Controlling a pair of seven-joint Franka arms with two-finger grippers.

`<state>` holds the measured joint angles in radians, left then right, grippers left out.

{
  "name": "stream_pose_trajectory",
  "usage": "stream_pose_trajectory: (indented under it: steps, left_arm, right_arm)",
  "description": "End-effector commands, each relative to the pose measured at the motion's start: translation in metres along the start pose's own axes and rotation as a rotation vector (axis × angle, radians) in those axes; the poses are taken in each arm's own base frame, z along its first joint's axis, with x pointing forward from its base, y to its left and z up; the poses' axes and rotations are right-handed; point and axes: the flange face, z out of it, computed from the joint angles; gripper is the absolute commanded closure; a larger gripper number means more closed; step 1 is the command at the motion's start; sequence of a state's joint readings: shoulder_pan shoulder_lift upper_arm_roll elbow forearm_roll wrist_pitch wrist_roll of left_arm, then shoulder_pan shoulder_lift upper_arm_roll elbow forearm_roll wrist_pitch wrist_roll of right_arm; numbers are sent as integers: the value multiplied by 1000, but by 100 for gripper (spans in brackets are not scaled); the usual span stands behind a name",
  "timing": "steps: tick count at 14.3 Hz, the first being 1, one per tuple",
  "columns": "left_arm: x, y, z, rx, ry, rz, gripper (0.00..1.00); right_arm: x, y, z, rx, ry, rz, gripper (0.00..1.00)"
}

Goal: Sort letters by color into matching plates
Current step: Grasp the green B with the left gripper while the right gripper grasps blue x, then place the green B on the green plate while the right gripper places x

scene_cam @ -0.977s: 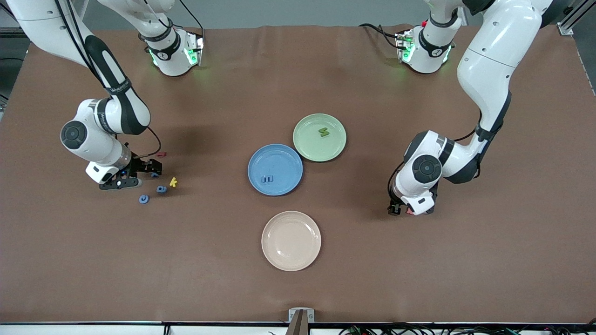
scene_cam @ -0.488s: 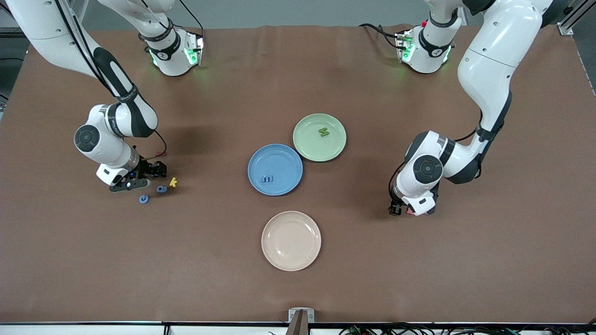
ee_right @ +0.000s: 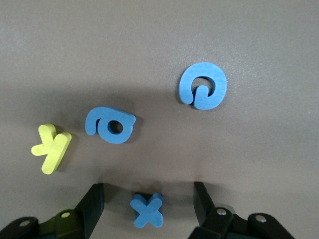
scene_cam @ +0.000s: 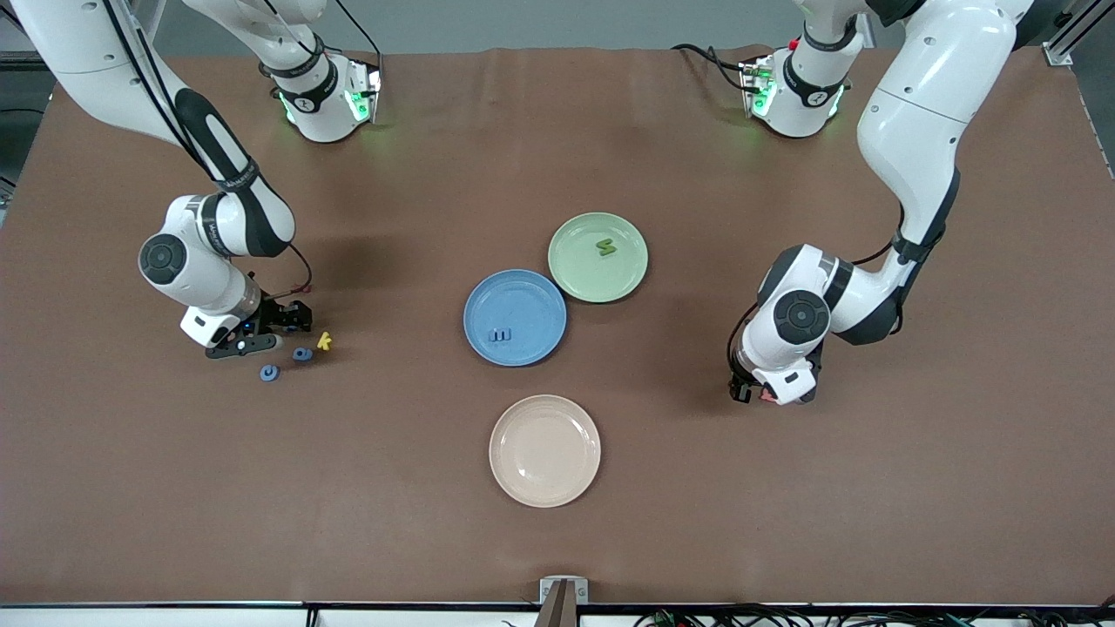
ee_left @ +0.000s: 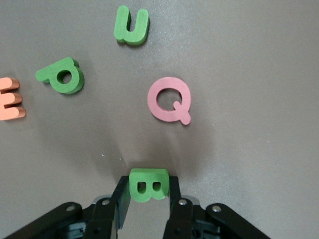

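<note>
Pinching the green letter B [ee_left: 147, 185] low over the worktop [scene_cam: 784, 522], your left gripper [ee_left: 147, 204] has the pale green plate [scene_cam: 575, 277] toward ten o'clock. Your right gripper [ee_right: 148, 206] sits spread, straddling the blue letter X [ee_right: 146, 209].

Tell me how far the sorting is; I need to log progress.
Done: one blue letter in the blue plate, one green letter in the green plate. In hand: left claw shut on green B; right claw open around blue X. The rest remain.
</note>
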<state>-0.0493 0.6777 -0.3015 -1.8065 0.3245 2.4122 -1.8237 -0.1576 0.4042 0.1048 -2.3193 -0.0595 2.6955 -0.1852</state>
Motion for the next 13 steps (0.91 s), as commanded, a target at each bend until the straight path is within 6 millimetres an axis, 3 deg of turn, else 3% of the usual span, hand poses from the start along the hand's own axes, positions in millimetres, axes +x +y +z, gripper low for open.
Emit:
stream_pose_trajectory:
  steps: [1,3,7,10,13]
  left_arm:
    - [1,4,-2,-11,11,18,99]
    - [-9,6,-16,-30,13,30,100]
    - [-57,-5,-57,14,-1,81,100]
    - [-118,-22,-76,37,-30,50,100]
    - [-189,-47,-89,39,-73,40,100]
  right_arm:
    - [-14,0,5,3,-33,-12,19]
    - [-17,1,5,4,-47,-12,19]
    - [-20,1,5,8,-67,-15,20]
    - [-20,3,0,5,-66,-23,21]
    - [-19,3,0,4,-65,-26,36]
